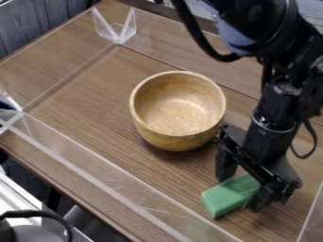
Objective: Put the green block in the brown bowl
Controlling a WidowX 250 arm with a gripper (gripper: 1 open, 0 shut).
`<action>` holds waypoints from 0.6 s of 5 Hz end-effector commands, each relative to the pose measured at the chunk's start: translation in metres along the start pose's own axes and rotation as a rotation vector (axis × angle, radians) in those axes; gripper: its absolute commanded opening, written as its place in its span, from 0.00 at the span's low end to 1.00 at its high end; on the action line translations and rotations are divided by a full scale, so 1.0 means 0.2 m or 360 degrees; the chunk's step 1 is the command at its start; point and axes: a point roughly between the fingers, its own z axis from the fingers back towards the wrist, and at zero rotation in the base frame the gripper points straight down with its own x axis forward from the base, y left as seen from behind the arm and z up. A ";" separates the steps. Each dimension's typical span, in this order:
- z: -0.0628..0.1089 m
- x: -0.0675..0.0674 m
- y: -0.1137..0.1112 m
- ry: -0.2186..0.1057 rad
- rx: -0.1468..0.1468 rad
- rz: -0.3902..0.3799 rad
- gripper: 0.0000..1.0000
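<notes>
Black and bulky, the gripper reaches down at the right with its fingers apart, low over the green block, one finger on either side of it as far as I can see. Whether the fingers touch the block, I can't tell from where I stand.

Going from the left, a pale cut-out shape with a dark cable looped over it sits at the near left corner, past the edge of the wooden table. Clear strips run along the table's surface, and a clear, angular piece stands toward the far side. Next comes the brown bowl, upright, its pale inside showing bare wood. Nearer me and to the right of the bowl lies the green block, flat on the table, outside the bowl and partly hidden by the gripper.
</notes>
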 end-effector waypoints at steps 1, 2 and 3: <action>0.08 0.04 -0.01 -0.0129 -0.0002 -0.0013 1.00; 0.06 0.04 0.00 -0.0123 -0.0013 -0.0010 1.00; 0.04 0.05 0.00 -0.0114 -0.0025 -0.0007 1.00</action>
